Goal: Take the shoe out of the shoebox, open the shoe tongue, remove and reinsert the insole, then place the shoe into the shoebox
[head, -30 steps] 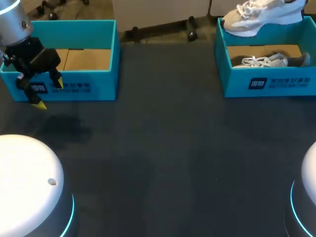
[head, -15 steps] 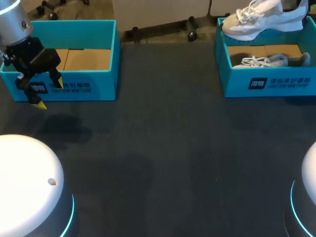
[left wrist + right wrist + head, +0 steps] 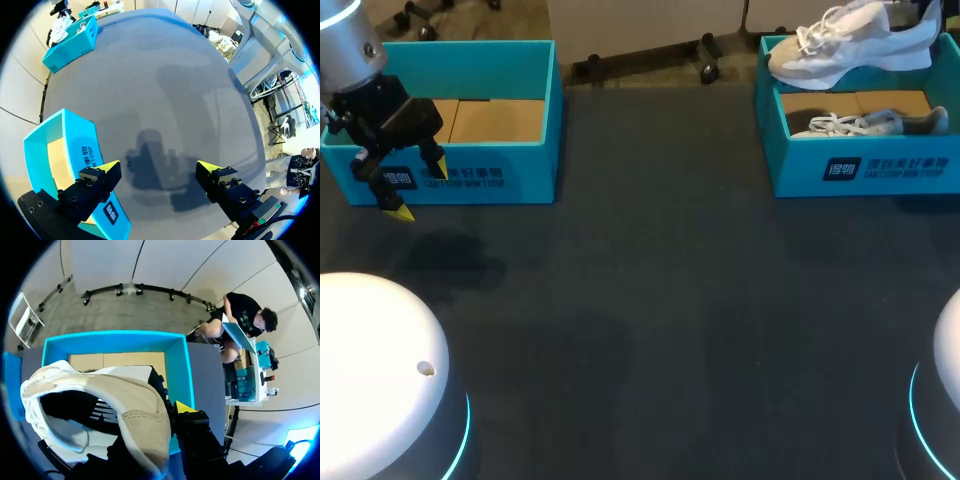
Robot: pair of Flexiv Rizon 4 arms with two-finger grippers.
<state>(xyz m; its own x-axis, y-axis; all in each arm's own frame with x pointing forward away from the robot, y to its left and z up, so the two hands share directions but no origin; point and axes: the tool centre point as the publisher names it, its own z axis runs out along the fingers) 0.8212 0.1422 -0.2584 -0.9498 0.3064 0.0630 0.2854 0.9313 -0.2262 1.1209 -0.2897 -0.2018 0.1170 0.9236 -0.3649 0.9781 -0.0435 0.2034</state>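
A white and beige shoe [image 3: 850, 45] hangs above the right teal shoebox [image 3: 865, 165], over its far edge. In the right wrist view my right gripper [image 3: 161, 416] is shut on this shoe [image 3: 132, 407] at its heel collar; one yellow fingertip [image 3: 184, 407] shows beside it, the other is hidden behind the shoe. The open box [image 3: 182, 365] lies below it. A second shoe [image 3: 855, 124] lies inside that box. My left gripper [image 3: 417, 188] hovers open in front of the left teal box [image 3: 520, 160], far from the shoe, with nothing between its fingers [image 3: 107, 169].
The left teal box [image 3: 87, 150] holds only a brown cardboard floor. The dark table [image 3: 660, 300] spreads between both boxes. Two white arm bases [image 3: 380, 380] stand at the near corners.
The held shoe has come down a little and shifted slightly sideways above the right box. My left arm has stayed where it was.
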